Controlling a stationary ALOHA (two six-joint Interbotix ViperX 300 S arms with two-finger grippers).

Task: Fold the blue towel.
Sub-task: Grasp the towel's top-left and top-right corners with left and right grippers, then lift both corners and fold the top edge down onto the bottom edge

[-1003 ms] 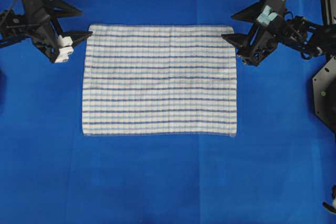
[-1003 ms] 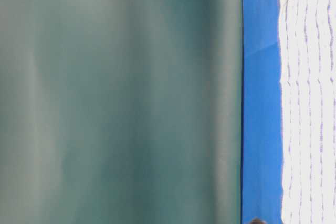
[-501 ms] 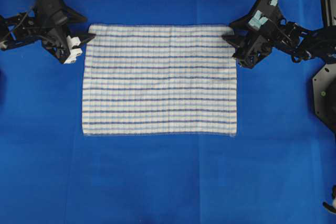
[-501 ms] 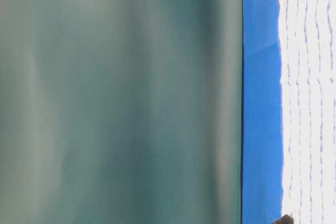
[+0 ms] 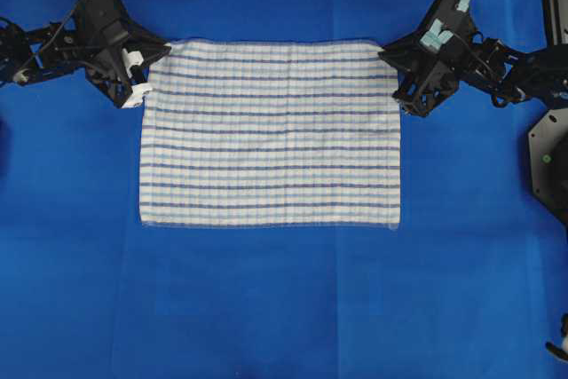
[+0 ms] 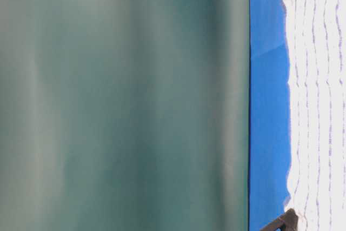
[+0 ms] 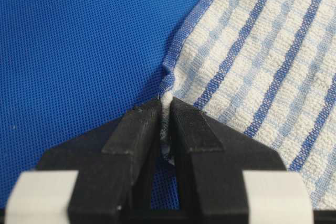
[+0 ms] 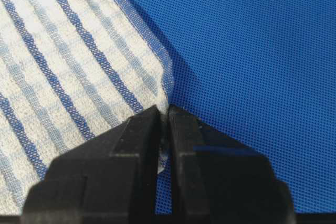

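Blue towel (image 5: 271, 133) flat on blue sheet (image 5: 284, 308), left hand (image 7: 165, 114) pinched onto its far left corner, right hand (image 8: 164, 116) pinched onto its far right corner

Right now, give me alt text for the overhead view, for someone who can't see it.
A striped towel lies flat on a blue sheet, while the left gripper and right gripper are each shut on one of its far corners.

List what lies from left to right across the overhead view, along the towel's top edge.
left gripper, shut on the towel's top-left corner → blue towel → right gripper, shut on its top-right corner. All rest on the blue sheet.
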